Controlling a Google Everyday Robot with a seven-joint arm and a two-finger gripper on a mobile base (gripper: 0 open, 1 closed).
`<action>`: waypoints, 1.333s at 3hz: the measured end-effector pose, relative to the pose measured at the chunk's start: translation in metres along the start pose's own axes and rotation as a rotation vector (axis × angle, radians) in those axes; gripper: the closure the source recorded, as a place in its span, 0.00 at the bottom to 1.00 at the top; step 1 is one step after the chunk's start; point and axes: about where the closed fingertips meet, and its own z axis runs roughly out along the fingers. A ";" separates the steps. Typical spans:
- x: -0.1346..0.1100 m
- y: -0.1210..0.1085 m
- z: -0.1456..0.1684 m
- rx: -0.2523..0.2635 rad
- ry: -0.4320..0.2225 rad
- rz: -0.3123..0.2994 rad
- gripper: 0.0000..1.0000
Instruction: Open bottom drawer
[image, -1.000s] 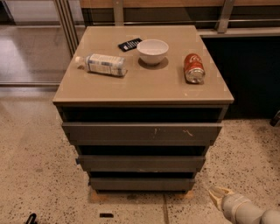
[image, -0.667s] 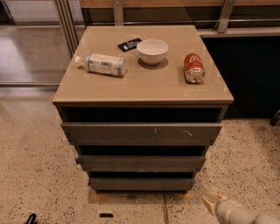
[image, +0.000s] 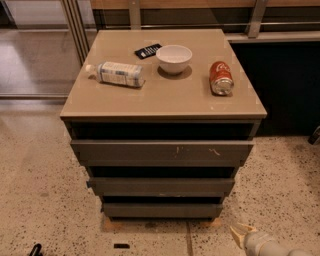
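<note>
The bottom drawer (image: 162, 210) is the lowest of 3 in the table (image: 165, 102), just above the floor. The pincer (image: 240, 233) hangs low at its right, apart from it; it is closed. On top: 1 white bowl (image: 174, 57) showing only its bare inside, 1 bottle (image: 117, 73) and 1 red can (image: 221, 77), both lying down.

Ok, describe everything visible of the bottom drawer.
The bottom drawer is the lowest of three grey fronts, a plain flat panel with no handle visible. It appears shut, set back beneath the middle drawer with a dark gap between them. A pale wooden base shows under its corners. The tool is low to its right, near the floor, not touching it.
</note>
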 end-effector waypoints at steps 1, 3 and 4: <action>0.044 0.005 0.040 -0.052 0.041 0.063 1.00; 0.102 0.022 0.138 -0.188 0.081 0.142 1.00; 0.102 0.022 0.138 -0.188 0.081 0.142 1.00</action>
